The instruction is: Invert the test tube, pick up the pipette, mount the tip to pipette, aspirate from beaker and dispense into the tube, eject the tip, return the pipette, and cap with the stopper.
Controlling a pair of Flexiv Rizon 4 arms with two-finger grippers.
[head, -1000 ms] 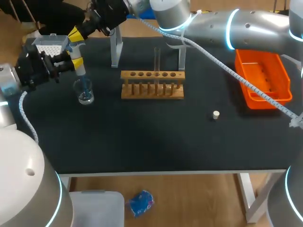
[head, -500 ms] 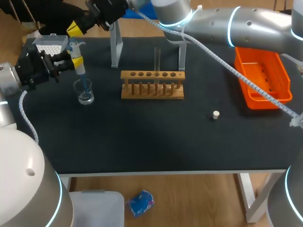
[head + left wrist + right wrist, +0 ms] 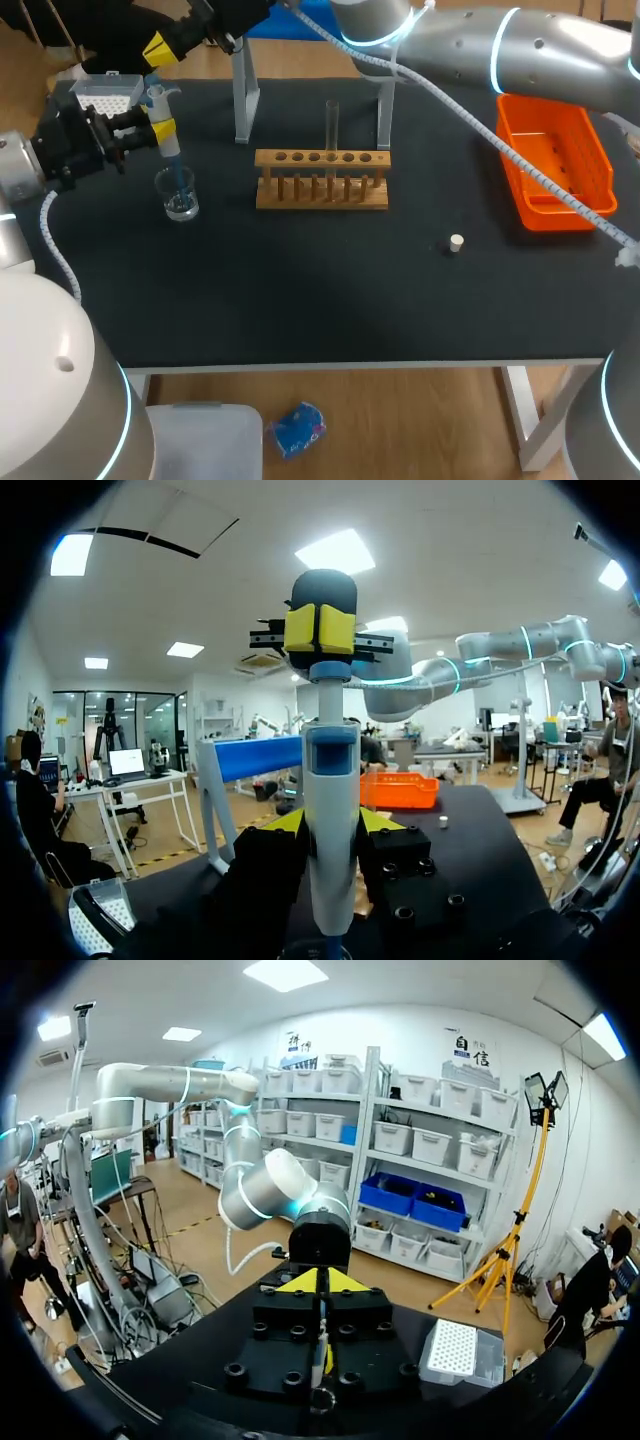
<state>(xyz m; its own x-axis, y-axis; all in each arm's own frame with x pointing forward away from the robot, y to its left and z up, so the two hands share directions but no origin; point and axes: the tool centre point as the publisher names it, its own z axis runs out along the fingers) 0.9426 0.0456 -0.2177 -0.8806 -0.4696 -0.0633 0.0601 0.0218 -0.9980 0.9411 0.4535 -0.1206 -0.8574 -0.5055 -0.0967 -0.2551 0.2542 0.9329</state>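
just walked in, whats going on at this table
The left pincer is shut on the pipette, holding it upright with its tip down in the beaker. The right pincer, shut and empty, hovers just above the pipette's top. The test tube stands upright in the wooden rack, and the stopper lies loose on the table, so dispensing and capping are not yet done.

The bench (image 3: 300,300) has a matt black top on a white frame (image 3: 521,400). Below its near edge lies pale wooden floor (image 3: 420,430). Overhead, rectangular ceiling panels (image 3: 343,550) glow white.
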